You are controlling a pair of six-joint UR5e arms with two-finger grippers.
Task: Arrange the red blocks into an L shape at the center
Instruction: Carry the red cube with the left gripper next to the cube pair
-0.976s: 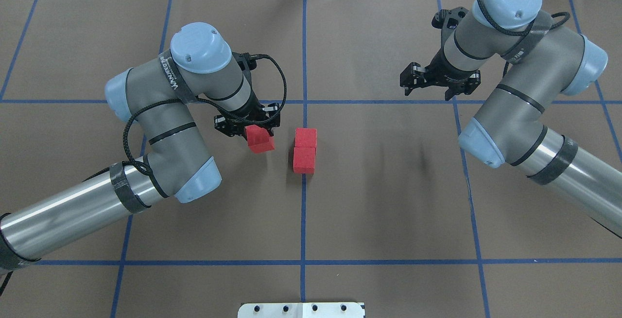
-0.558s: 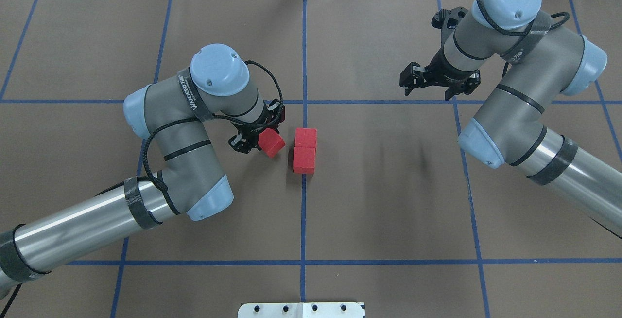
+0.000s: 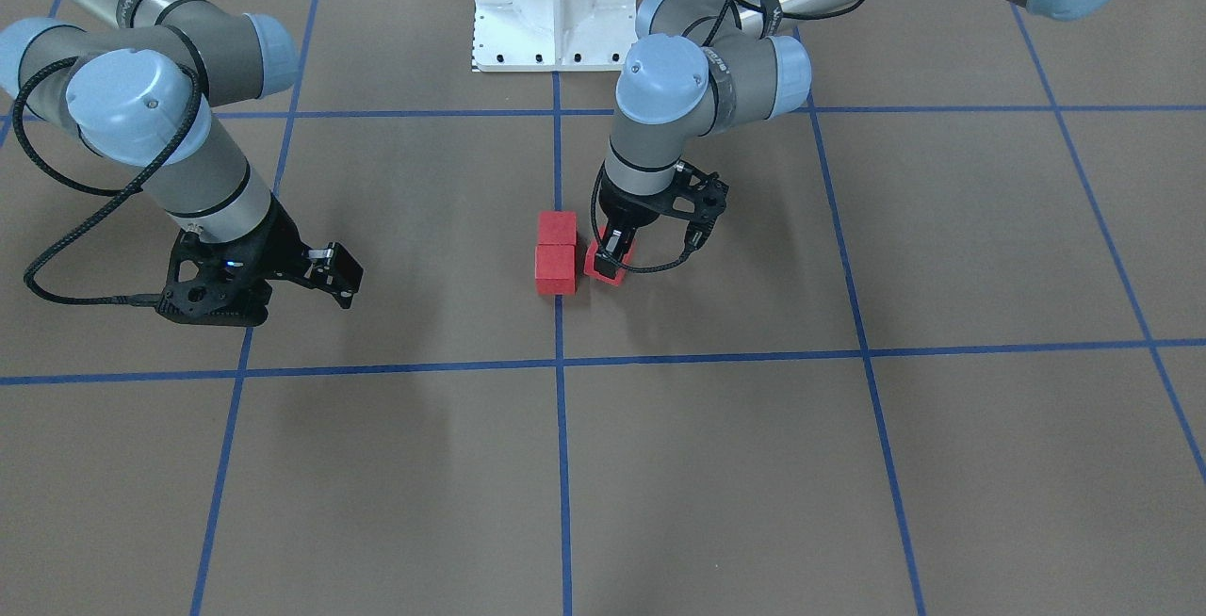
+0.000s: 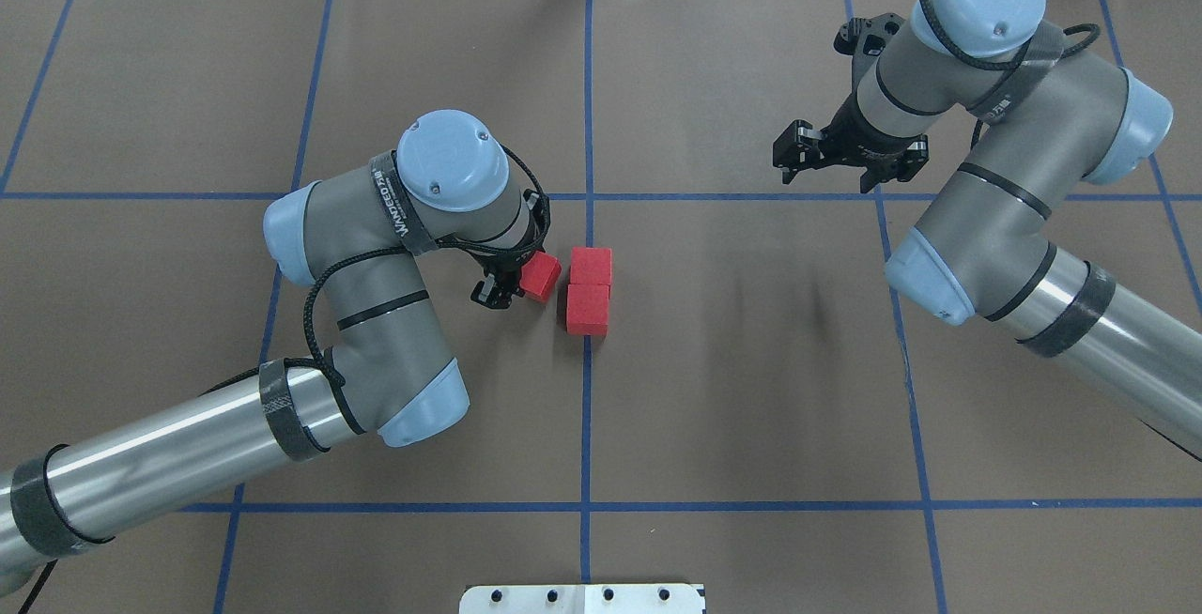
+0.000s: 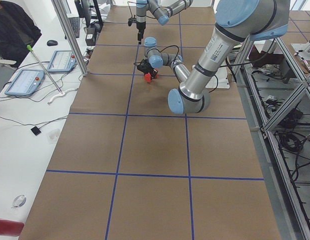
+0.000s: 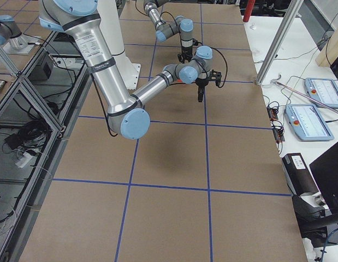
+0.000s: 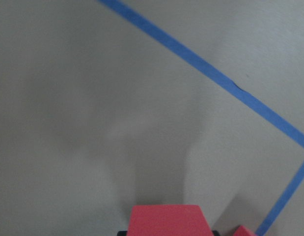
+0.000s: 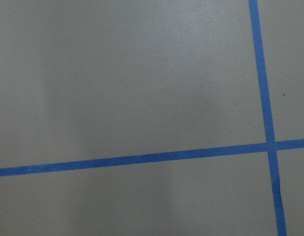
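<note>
Small matte red cubes (image 4: 589,287), three: two touching on the blue tape line (image 4: 586,407); third cube (image 4: 543,275) pinched by left gripper (image 4: 528,283), just beside. Right gripper (image 4: 824,184) spread.

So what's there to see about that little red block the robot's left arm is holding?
The held block is a small, plain, matte red cube with no markings. The left arm's jaws are shut on it from above, hiding part of it. It is turned at an angle to the two other red blocks on the blue tape line, close on their robot-left side, a narrow gap showing. Whether it touches the brown surface cannot be told.
</note>
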